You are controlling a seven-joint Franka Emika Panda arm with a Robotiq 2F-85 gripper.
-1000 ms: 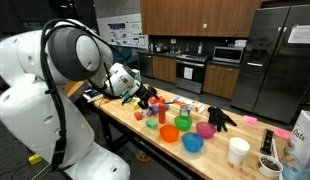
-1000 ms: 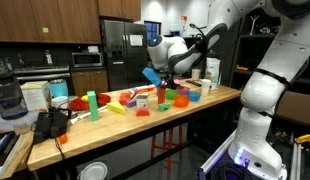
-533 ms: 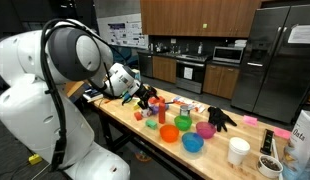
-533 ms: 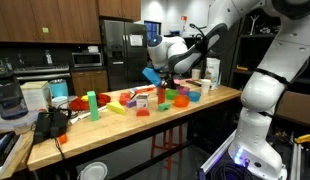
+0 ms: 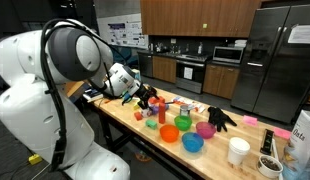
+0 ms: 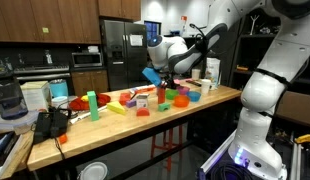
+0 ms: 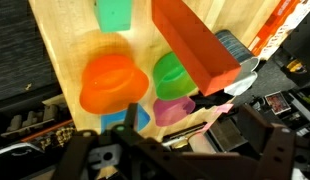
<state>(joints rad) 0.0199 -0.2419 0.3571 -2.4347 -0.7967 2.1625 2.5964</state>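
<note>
In an exterior view the pincer (image 5: 145, 97) hangs over the tabletop (image 5: 123, 122) on the robot's side of the orange bowl (image 5: 169, 132). It has not moved in the last second, which looks like a pause. The wall posters (image 5: 120, 35) are unreadable. In an exterior view the pincer (image 6: 160, 76) is equally still. In the wrist view the red block (image 7: 195, 45) lies near the orange bowl (image 7: 115, 80); the pincer (image 7: 170, 160) is open.

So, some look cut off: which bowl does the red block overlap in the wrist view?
The green bowl: the red block covers its edge, unlike the orange bowl beside it.
</note>
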